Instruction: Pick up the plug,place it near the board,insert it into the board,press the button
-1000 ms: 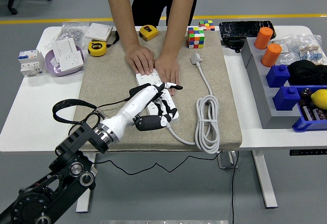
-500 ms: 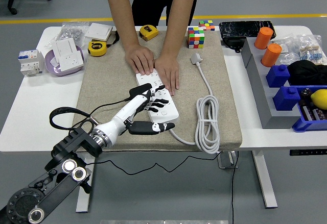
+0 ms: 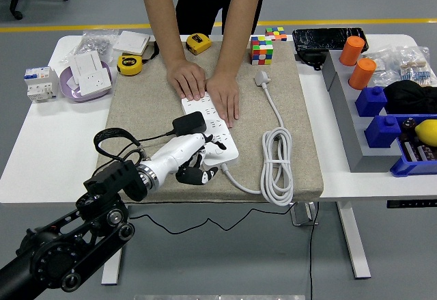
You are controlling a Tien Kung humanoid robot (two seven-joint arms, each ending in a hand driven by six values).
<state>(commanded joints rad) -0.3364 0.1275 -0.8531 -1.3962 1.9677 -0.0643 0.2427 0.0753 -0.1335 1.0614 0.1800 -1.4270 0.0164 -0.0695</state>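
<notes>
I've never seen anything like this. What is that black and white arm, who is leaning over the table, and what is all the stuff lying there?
One camera high on the robot looks down over a white table. The black arm from the left ends in a white robot hand, fingers curled at the near end of a white power strip on a beige mat. A black plug sits on the strip. A person's hands hold the strip's far end flat. A coiled white cable, tape measures and a colour cube lie nearby.
</notes>
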